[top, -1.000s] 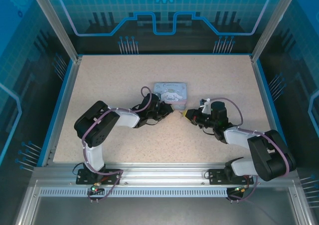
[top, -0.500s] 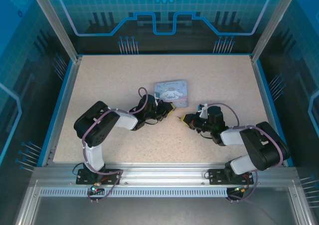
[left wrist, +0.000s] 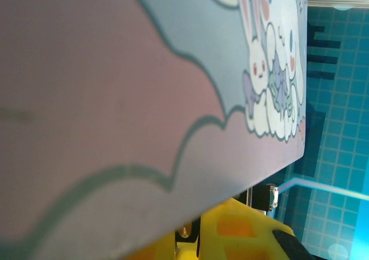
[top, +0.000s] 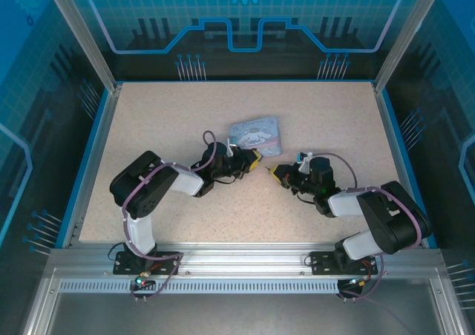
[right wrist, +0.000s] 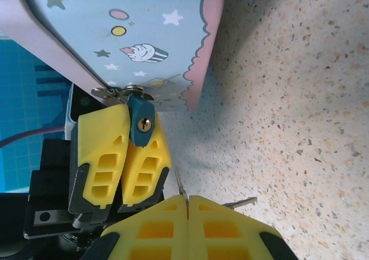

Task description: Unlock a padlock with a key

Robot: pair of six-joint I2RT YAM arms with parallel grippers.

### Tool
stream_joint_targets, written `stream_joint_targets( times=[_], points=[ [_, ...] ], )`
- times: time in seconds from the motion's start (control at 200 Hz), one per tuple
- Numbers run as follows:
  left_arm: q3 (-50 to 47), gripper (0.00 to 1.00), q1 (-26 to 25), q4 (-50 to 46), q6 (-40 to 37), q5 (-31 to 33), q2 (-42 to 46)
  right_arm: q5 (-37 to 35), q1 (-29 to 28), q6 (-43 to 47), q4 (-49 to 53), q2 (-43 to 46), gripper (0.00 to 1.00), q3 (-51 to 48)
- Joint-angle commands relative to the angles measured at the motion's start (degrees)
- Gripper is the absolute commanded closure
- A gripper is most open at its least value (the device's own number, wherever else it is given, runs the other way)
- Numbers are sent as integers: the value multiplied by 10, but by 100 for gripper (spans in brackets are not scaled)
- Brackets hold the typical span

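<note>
Counter (top: 171, 112) surface, speckled beige, carries a pale blue box (top: 256, 134) near its middle in the overhead view, turned askew. The left pincer (top: 252, 157) lies at the box's near edge. The right pincer (top: 276, 173) points at it from the right, and the two yellow tips are near each other but apart. The padlock and key are too small to make out from above.

From the left wrist, the box (left wrist: 115, 98) lid looms very close, printed with pink and blue clouds and a cartoon rabbit. A yellow finger (left wrist: 236, 234) of the left pincer shows below its edge. What the box holds is hidden.

From the right wrist, the box (right wrist: 115, 23) sits top left with stars and a cupcake on its side, above the counter (right wrist: 288, 98). The padlock (right wrist: 140, 123), teal with a brass keyhole facing the camera, hangs from a small metal loop at the box's lower edge. The left pincer (right wrist: 125, 126) has its fingers drawn close and pinches the padlock at their tips. The right pincer (right wrist: 188, 205) has its fingers pressed tight together on the key (right wrist: 180, 186). The key's thin blade pokes up from the seam, just below the padlock without touching it. A second thin metal piece (right wrist: 242, 202) juts sideways beside the fingers.
</note>
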State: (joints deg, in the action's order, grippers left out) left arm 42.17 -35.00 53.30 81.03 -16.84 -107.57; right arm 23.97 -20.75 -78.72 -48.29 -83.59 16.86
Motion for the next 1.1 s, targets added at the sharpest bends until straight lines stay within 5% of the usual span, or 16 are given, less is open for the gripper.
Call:
stream_joint_targets(
  times=[0.0, 1.096],
  points=[
    [-2, 100, 3, 58, 13, -19, 1, -18, -8, -24, -27, 10, 100, 10],
    [1, 100, 2, 77, 25, -19, -8, -54, -27, -70, -61, -35, 100, 41]
  ],
)
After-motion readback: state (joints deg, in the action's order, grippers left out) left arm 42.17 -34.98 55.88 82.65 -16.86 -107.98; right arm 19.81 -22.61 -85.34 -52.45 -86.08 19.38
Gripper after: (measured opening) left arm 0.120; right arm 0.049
